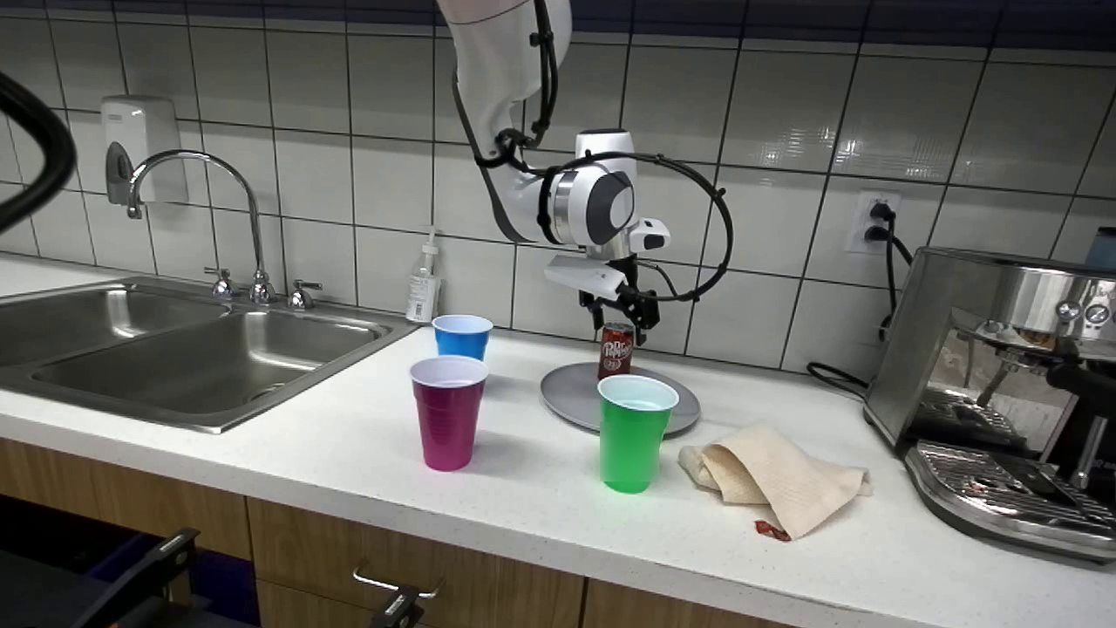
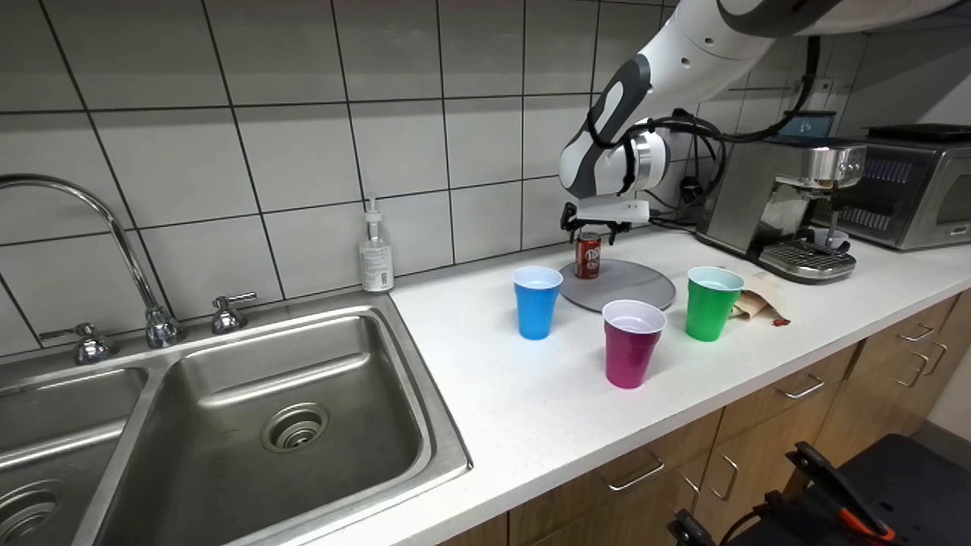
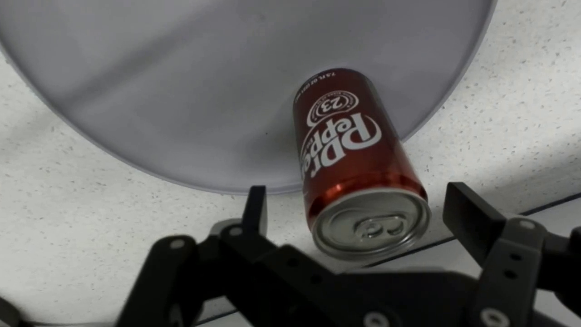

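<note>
A robot gripper (image 3: 358,200) is being held near the top of a red soda can (image 3: 347,136), its jaws being spread wide, gaps being seen on both sides and nothing being gripped. The can is being supported upright near the rim of a gray plate (image 3: 181,91). The counter (image 2: 516,409) is being shared by a blue cup (image 2: 536,307), a purple cup (image 2: 631,349) and a green cup (image 2: 707,309).

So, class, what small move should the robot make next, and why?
Probably lower the open jaws a little around the can. They straddle its top, with a gap showing on each side in the wrist view, while the can stands upright on the plate, its body mostly below them.
</note>
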